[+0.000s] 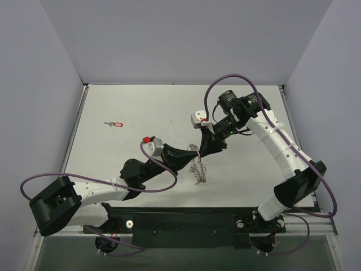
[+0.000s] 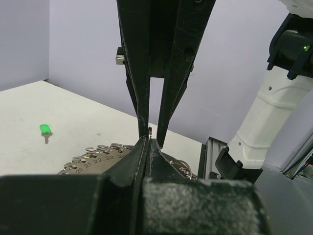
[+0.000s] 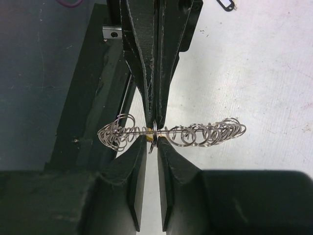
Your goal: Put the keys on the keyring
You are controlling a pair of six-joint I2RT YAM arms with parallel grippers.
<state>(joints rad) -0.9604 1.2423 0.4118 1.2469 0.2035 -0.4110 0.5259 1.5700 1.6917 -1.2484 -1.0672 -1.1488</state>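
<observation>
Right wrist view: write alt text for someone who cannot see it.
A wire keyring, edge-on, is pinched by the left end effector from the top of frame; the right end effector flanks it from the bottom. Pale table behind.

Left tool and right tool tip-to-tip at keyring; bare table beyond.

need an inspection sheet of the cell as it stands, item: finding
surface: white table, no spills seen
job's things: keyring upright between both grippers; red key lying far left
clutter: nothing seen
grippers: left gripper shut on the keyring's rim; right gripper nearly closed about the same spot, grip unclear
cables: purple cables loop off both arms
surroundings: grey walls; black rail at the near edge
</observation>
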